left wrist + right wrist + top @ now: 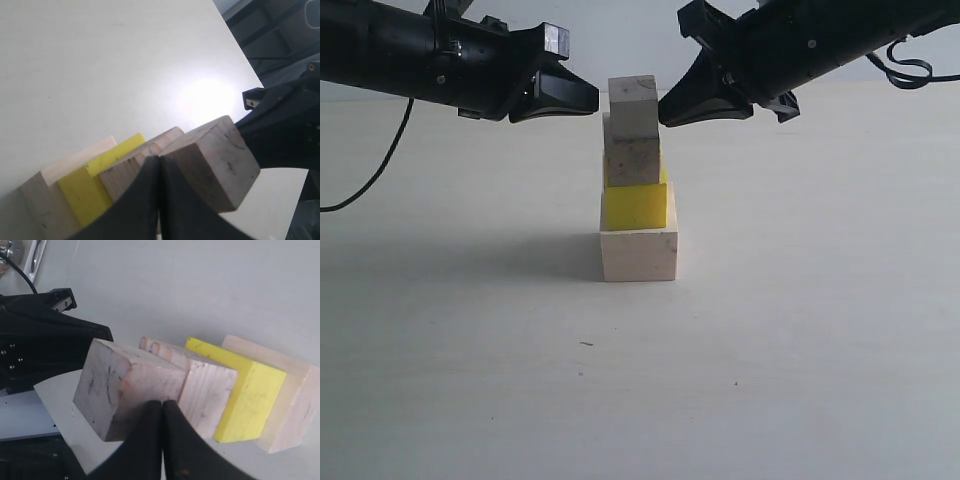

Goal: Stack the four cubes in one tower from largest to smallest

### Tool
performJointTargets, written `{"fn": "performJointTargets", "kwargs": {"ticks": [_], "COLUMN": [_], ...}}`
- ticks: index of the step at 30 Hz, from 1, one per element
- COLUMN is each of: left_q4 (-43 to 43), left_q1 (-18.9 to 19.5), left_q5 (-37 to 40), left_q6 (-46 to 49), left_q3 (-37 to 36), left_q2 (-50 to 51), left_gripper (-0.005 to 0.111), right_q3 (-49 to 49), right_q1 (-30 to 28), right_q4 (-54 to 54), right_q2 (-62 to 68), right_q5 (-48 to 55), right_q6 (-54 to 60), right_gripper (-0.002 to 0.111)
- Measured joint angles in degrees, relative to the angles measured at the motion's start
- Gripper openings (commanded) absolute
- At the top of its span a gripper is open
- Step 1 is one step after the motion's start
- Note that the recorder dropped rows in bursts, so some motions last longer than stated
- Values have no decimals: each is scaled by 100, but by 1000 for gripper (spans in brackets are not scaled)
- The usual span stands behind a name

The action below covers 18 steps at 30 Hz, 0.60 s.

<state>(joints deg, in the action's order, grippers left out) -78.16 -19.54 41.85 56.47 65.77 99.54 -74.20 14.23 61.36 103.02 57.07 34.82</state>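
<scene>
The tower (638,205) stands upright, its top cube (633,92) just between the left end effector (588,100) and the right end effector (670,110), each with its fingers pressed together.

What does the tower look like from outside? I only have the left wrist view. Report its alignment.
Observer: The tower stands upright; the large wood cube juts past the yellow cube on both sides, more on the exterior view's right.
Operator: Give the right hand's state.
Observer: The right hand is shut, fingertips together, beside the small wood cube.
Operator: Check my left hand's clearance.
Observer: The exterior view shows a sliver of background between the left hand and that cube.
</scene>
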Motion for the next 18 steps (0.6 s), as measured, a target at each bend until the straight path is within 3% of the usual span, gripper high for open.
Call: {"fn": "performJointTargets", "kwargs": {"ticks": [18], "left_q4": [0], "left_q1": [0], "left_q5": [21], "left_q6": [0], "left_q3": [0], "left_q2": [0], "left_gripper": [0], "right_q3": [0], "right_q1": [0], "right_q4": [36], "right_q2": [0], "right_q5": [31], "right_q6": [119], "right_gripper": [0]}}
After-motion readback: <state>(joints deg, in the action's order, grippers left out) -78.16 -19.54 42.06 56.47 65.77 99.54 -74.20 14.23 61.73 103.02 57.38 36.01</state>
